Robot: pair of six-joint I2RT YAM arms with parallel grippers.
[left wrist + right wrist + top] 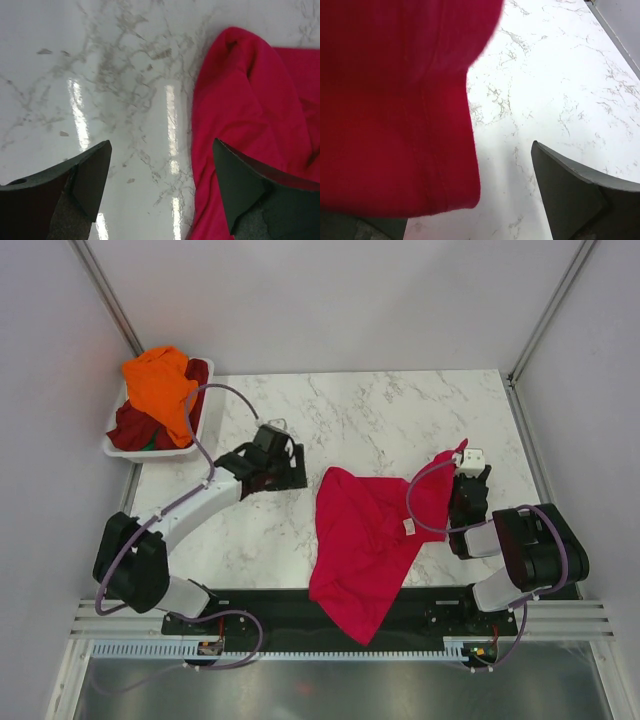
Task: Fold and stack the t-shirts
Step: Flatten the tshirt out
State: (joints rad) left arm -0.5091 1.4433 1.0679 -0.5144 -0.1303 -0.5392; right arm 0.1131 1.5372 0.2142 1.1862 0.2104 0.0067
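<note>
The crimson-pink t-shirt (365, 540) lies crumpled mid-table, its lower end hanging over the near edge and its white neck label (408, 528) showing. My left gripper (292, 466) is open and empty just left of the shirt. In the left wrist view (162, 192) one fingertip (240, 182) is over the shirt's edge (250, 100). My right gripper (470, 462) is open at the shirt's right corner. In the right wrist view (470, 200) cloth (395, 110) drapes over and hides one finger. The orange t-shirt (160, 385) and the maroon t-shirt (130, 426) lie in the basket.
The white plastic basket (150, 451) stands at the table's far left corner. Bare marble tabletop (380, 415) lies behind the shirt. Grey walls enclose the table on the left, back and right.
</note>
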